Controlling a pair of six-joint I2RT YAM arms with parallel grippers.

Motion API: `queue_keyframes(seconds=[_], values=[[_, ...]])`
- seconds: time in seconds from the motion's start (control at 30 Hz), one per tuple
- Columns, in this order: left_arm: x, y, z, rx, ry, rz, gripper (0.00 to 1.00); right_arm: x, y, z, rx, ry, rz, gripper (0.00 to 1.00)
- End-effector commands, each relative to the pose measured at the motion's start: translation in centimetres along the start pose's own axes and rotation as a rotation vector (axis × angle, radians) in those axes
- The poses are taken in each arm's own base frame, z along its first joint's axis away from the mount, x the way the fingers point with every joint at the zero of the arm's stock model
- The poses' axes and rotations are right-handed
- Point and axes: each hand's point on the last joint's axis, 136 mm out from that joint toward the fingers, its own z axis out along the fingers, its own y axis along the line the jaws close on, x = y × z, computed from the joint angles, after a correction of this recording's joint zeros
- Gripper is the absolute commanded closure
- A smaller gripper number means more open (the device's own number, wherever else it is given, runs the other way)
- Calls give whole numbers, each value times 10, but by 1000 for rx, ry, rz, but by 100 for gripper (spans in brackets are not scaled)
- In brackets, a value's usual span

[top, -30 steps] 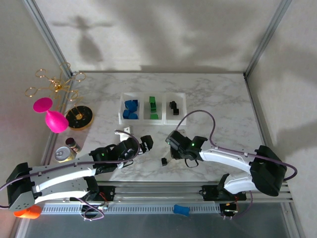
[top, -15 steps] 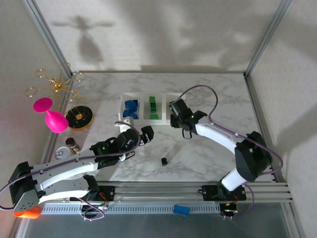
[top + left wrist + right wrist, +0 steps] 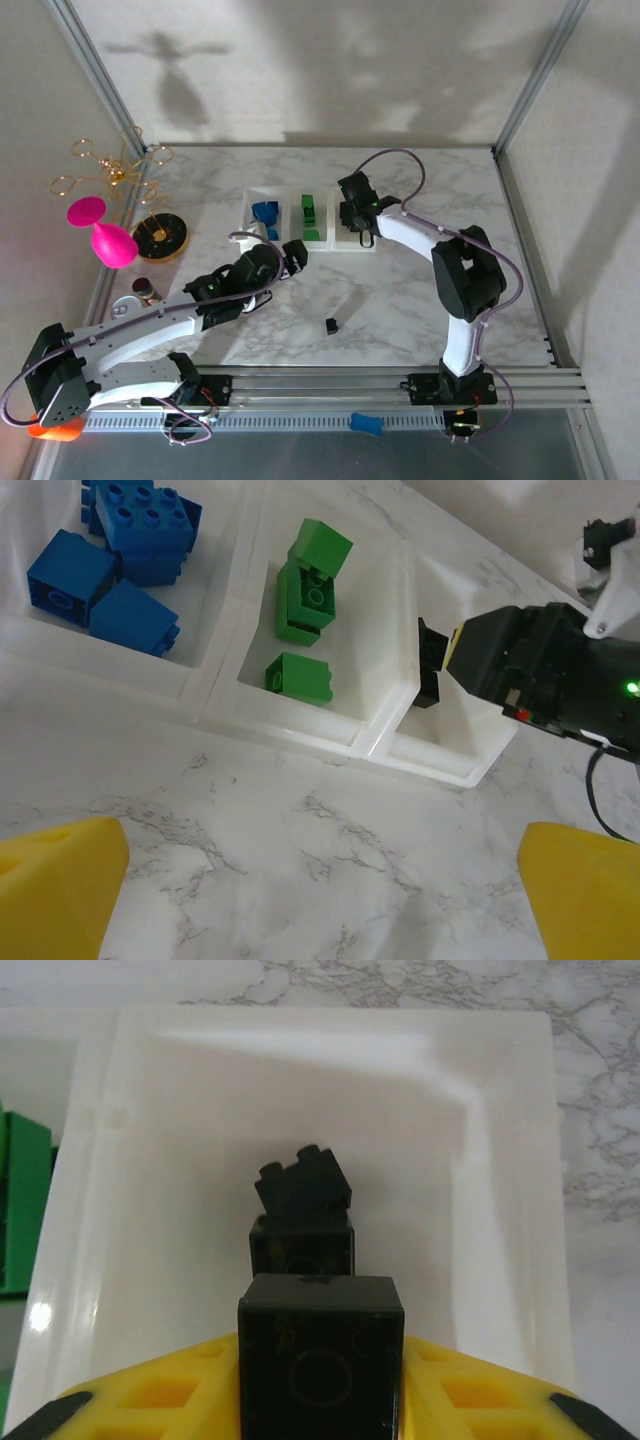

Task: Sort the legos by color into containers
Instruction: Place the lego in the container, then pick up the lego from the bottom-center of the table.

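The containers [image 3: 246, 238] form a white row at mid table. Blue legos [image 3: 265, 215] fill the left compartment and green legos [image 3: 308, 212] the middle one. My right gripper [image 3: 352, 216] hovers over the right compartment [image 3: 500, 1160], shut on a black brick [image 3: 320, 1350]. Below it lie two more black bricks [image 3: 301, 1220]. Another black brick [image 3: 331, 325] lies alone on the marble near the front. My left gripper [image 3: 290, 258] stands open just in front of the containers, its yellow fingers [image 3: 55, 880] apart over bare marble. From there I see the blue legos [image 3: 110, 560] and green legos [image 3: 310, 590].
A black and gold dish [image 3: 162, 237], a pink object [image 3: 105, 235], a gold wire stand [image 3: 110, 170] and a small can [image 3: 130, 309] crowd the left edge. A rounded blue piece [image 3: 367, 423] and an orange cylinder [image 3: 55, 430] lie off the front rail.
My right gripper has swung from the table's front middle up to the right compartment, carrying a black brick. My left gripper has crept toward the containers.
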Motion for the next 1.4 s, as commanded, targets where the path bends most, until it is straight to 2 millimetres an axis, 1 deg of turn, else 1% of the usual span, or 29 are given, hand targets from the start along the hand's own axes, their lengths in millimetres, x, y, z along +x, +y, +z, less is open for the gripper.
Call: queue_keyframes(seconds=[0.0, 0.1, 0.2, 0.33, 0.4, 0.5, 0.6, 0.73, 0.83, 0.87, 0.9, 0.97, 1.13, 1.23, 1.37], values=[[-8, -5, 0, 16, -13, -2, 0, -17, 4, 7, 1, -37, -15, 59], [-7, -3, -1, 15, -12, -6, 0, -21, 7, 11, -6, -36, -32, 52], [-6, -3, -3, 27, -9, -13, 0, -26, 10, 5, -19, -40, -33, 49], [-7, -3, -6, 40, -12, -20, 0, -36, 15, -20, -67, -75, -29, 48], [-7, -1, -6, 34, -12, -17, 0, -37, 16, -33, -83, -81, -31, 47], [-6, 0, -8, 29, -3, -16, 0, -30, 19, -52, -108, -79, -36, 47], [-5, 2, -11, 39, -2, -32, 0, -18, 18, -68, -130, -64, -37, 46], [-1, 10, -17, 40, 9, -52, 0, 5, 19, -92, -152, -39, -53, 45], [5, 21, -22, 31, 20, -57, 0, 30, 21, -107, -162, -7, -75, 44], [6, 25, -24, 24, 26, -56, 0, 37, 18, -112, -161, 2, -73, 43], [7, 28, -26, 16, 29, -57, 0, 51, 24, -117, -173, 20, -94, 42], [12, 35, -29, 8, 46, -55, 0, 71, 22, -123, -165, 52, -95, 41], [26, 48, -35, 14, 90, -64, 0, 125, 24, -138, -176, 116, -96, 38], [31, 59, -38, -9, 100, -72, 0, 158, 30, -143, -200, 172, -73, 36], [36, 65, -40, -20, 113, -82, 0, 193, 42, -149, -236, 202, -64, 34]])
